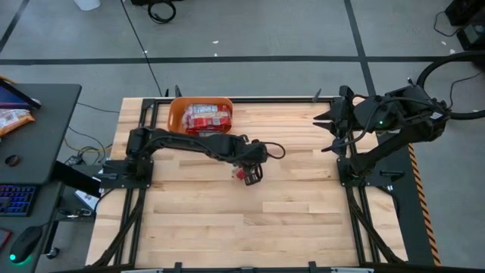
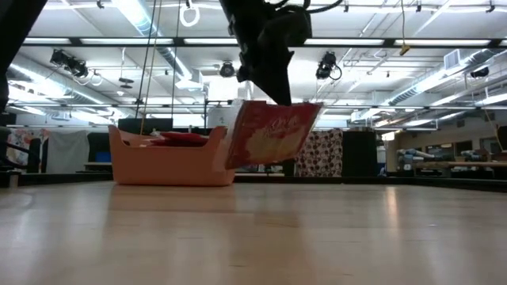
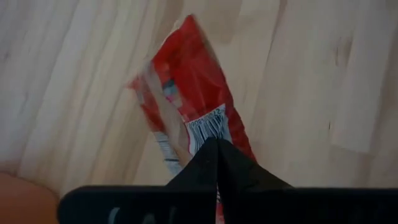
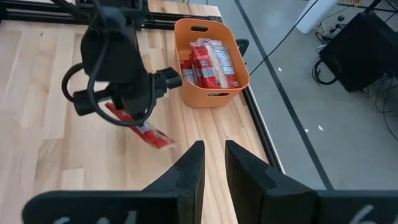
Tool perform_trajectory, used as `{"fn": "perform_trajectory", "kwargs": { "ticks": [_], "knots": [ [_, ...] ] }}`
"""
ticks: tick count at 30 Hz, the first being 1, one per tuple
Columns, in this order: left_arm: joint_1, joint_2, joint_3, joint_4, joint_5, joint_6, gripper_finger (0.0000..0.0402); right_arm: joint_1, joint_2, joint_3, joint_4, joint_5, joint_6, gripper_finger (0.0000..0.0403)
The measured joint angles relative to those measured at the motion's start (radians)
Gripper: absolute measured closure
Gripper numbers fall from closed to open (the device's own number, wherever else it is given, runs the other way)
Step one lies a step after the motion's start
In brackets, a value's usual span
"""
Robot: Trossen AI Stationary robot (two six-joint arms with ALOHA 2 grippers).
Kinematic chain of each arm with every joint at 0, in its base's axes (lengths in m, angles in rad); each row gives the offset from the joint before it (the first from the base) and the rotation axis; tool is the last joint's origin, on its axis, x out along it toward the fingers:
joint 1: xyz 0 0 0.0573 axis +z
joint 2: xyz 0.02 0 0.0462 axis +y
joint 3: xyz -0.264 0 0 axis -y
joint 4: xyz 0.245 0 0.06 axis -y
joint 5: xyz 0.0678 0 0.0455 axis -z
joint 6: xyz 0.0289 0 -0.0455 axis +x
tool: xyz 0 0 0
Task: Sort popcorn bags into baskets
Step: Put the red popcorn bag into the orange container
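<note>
L pincer (image 3: 217,163) clamped on popcorn bag (image 3: 186,93)

I work in a big robotics lab or industrial hall. My wooden table (image 1: 250,220) sits on a grey floor marked with dark tape lines (image 1: 356,30). At nine o'clock stands a desk with a keyboard (image 1: 17,199) and mouse (image 1: 25,244). Cables (image 1: 161,10) lie at twelve o'clock. Level across the table, I see strip lights (image 2: 444,75), ceiling ducts and far workbenches (image 2: 451,168).
</note>
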Motion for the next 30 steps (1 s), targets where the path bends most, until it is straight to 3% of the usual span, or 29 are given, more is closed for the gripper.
{"fn": "perform_trajectory", "kwargs": {
  "ticks": [7,17,25,30],
  "knots": [
    [0.013,-0.078,0.000,-0.015,-0.012,0.001,0.0401,-0.002,0.000,0.000,0.001,0.000,0.006,0.0335],
    [0.115,-0.273,0.000,-0.073,-0.163,0.060,0.0401,-0.002,0.000,0.000,0.010,0.018,0.007,0.0335],
    [0.278,-0.384,0.002,-0.137,-0.206,0.246,0.0401,-0.002,0.000,0.000,0.054,0.018,0.026,0.0335],
    [0.406,-0.380,-0.016,-0.183,-0.135,0.405,0.0401,-0.002,0.000,0.000,0.101,0.019,0.028,0.0335]
  ]
}}
